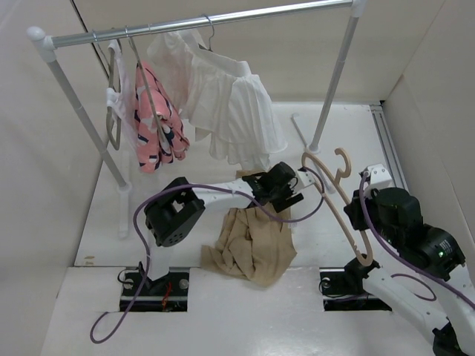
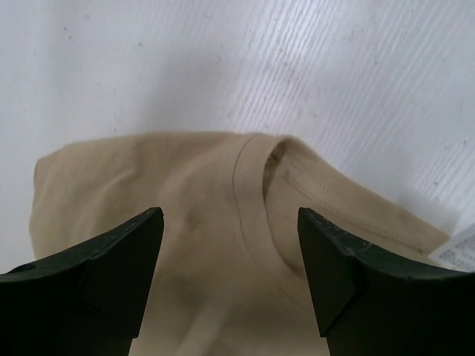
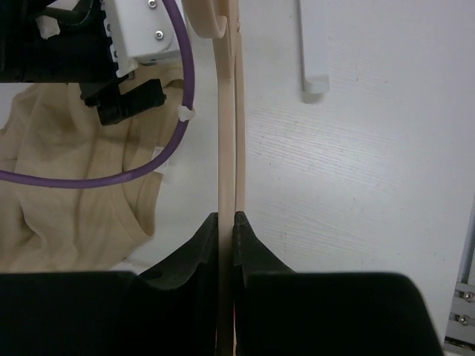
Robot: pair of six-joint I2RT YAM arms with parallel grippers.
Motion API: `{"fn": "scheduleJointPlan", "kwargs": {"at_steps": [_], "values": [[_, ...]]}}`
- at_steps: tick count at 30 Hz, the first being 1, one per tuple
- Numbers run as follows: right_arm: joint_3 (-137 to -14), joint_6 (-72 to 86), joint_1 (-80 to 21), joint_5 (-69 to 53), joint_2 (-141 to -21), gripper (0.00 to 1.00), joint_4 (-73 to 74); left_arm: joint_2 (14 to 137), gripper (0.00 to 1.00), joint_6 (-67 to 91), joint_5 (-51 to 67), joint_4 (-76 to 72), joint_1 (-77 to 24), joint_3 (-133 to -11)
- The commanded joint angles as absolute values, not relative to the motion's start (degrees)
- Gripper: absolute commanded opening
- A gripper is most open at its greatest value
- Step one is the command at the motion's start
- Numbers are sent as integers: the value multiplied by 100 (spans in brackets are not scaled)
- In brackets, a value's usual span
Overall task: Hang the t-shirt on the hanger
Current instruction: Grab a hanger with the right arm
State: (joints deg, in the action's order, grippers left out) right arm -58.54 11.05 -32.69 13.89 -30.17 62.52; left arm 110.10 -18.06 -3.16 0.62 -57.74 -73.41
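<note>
So the t-shirt (image 1: 249, 248) is just a floppy tan heap on the table, on the near side of the clothes rack (image 1: 208, 18), roughly below its middle. It's plain camel-brown knit with short sleeves. The round collar (image 2: 249, 193) faces up and a small white label (image 2: 456, 248) pokes out at one edge.

My guess is it's light and totally limp, so pinch it anywhere and the rest just sags and bunches. The collar band looks like the best place to take hold. It's stitched, thicker and less stretchy, and it's the opening the hanger has to go through anyway.

The left gripper (image 2: 226, 219) hangs right over that spot with its jaws spread wide, nothing between them, a finger on either side of the collar band.

The hanger (image 1: 346, 222) is pale peach plastic, stiff and probably a bit slick. It's up in the air on the near side of the rack's right post, and the right gripper (image 3: 226, 219) is clamped tight partway along the arm farthest from the rack.
</note>
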Motion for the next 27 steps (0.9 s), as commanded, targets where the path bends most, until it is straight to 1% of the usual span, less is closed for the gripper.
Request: {"fn": "scheduleJointPlan", "kwargs": {"at_steps": [1,4,6,7,8,9,12,13,14,16,17,20,21,22,23,25,27], "values": [[-6064,1002,-3313,1617,-2997,0,6223,11214,69,-1662,-422,-71,-5871,-7734],[-6003,1002,-3313,1617,-2856,0,6284,11268,69,-1451,-195,-70,-5757,-7734],[-5942,1063,-3313,1617,-2716,0,6337,11329,71,-1319,-193,-132,-5757,-7734],[-5941,1063,-3313,1617,-2716,0,6337,11451,69,-1318,-289,-132,-5757,-7804],[-5941,1063,-3313,1617,-2716,0,6337,11452,61,-1318,-438,-132,-5705,-7805],[-5889,1063,-3313,1617,-2716,0,6337,11539,57,-1318,-500,-219,-5704,-7866],[-5889,1063,-3313,1547,-2716,0,6337,11671,49,-1266,-553,-299,-5651,-8024],[-5889,1063,-3313,1547,-2716,0,6337,11672,44,-1213,-554,-299,-5651,-8111],[-5889,1063,-3313,1486,-2716,0,6337,11672,41,-1213,-554,-299,-5651,-8112],[-5889,1011,-3313,1433,-2716,0,6337,11724,37,-1160,-440,-299,-5651,-8112],[-5889,1011,-3313,1433,-2716,0,6337,11725,31,-1099,-439,-351,-5651,-8112],[-5889,1011,-3313,1433,-2663,0,6390,11725,20,-1099,-439,-352,-5651,-8112],[-5889,1011,-3313,1433,-2663,0,6390,11725,10,-1099,-492,-352,-5651,-8112],[-5889,1011,-3313,1433,-2663,0,6390,11725,4,-1099,-492,-352,-5599,-8112],[-5889,950,-3313,1380,-2663,0,6390,11725,0,-1099,-492,-352,-5599,-8112],[-5889,801,-3313,1231,-2663,0,6390,11672,0,-1177,-492,-168,-5599,-8112],[-5889,458,-3313,513,-2663,0,6390,11610,0,-1291,-492,17,-5485,-8340]]}}
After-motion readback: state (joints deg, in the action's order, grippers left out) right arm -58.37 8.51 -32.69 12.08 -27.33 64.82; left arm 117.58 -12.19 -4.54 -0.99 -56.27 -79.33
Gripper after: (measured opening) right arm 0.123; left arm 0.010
